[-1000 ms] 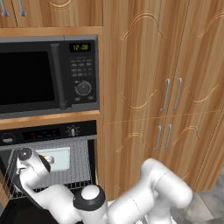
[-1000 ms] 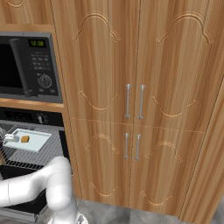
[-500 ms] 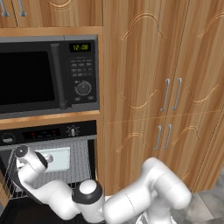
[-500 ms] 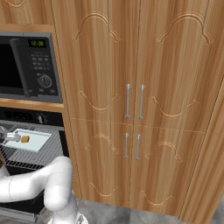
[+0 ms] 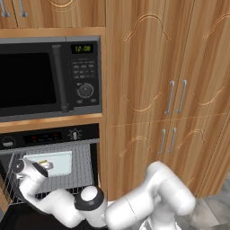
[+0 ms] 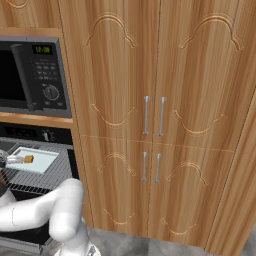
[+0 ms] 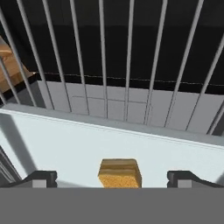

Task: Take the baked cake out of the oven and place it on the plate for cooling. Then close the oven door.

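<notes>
The oven (image 5: 49,137) stands open, with a wire rack (image 5: 83,168) inside. On the rack lies a white tray (image 5: 56,161) with the cake (image 7: 119,173), a small golden-brown block, on it. The cake (image 6: 29,159) also appears in the right base view. My gripper (image 7: 116,179) reaches into the oven and is open, one fingertip (image 7: 41,178) on each side of the cake with wide gaps, touching nothing. From the left base view the gripper (image 5: 45,166) sits over the tray's near edge. The oven door (image 6: 22,234) hangs down, a dark panel under my arm. The plate is out of view.
A black microwave (image 5: 45,78) with a green clock sits just above the oven. Tall wooden cabinet doors (image 5: 170,103) with silver handles fill the wall to the right. Rack bars (image 7: 129,57) run close ahead of the hand. The oven's side wall is close on the left.
My hand has shifted only slightly at the tray's near edge. The jaws have stayed open and the cake has not moved.
</notes>
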### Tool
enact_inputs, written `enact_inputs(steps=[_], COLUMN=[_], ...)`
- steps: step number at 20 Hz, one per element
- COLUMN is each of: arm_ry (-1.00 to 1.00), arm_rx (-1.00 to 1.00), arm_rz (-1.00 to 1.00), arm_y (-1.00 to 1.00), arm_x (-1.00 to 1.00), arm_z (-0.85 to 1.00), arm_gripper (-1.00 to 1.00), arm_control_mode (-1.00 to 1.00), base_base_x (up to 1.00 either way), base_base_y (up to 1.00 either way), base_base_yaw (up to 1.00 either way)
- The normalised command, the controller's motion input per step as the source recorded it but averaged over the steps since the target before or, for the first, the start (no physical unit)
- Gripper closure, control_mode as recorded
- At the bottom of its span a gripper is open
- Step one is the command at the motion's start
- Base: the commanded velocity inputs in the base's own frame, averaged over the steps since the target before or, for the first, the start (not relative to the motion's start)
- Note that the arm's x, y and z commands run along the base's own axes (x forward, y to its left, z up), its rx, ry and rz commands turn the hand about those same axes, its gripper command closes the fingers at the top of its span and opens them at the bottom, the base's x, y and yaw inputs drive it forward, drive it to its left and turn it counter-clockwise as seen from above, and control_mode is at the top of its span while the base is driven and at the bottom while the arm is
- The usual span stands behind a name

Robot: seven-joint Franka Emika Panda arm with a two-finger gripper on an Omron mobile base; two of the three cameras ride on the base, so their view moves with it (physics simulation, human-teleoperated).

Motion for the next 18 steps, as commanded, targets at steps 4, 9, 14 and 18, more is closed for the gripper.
enact_inputs(steps=[4,9,14,18], arm_ry=[0.00,-0.03,-0.03,-0.10], arm_rx=[0.00,0.00,0.00,0.00], arm_rz=[0.00,0.00,0.00,0.00], arm_y=[-0.10,-0.09,-0.03,0.01], arm_x=[0.30,0.28,0.20,0.01], arm_z=[-0.22,-0.26,-0.16,-0.30], arm_gripper=[-1.00,-1.00,-1.00,-1.00], arm_control_mode=[-1.00,-1.00,-1.00,-1.00], base_base_x=[0.00,0.00,0.00,0.00], base_base_y=[0.00,0.00,0.00,0.00], base_base_yaw=[0.00,0.00,0.00,0.00])
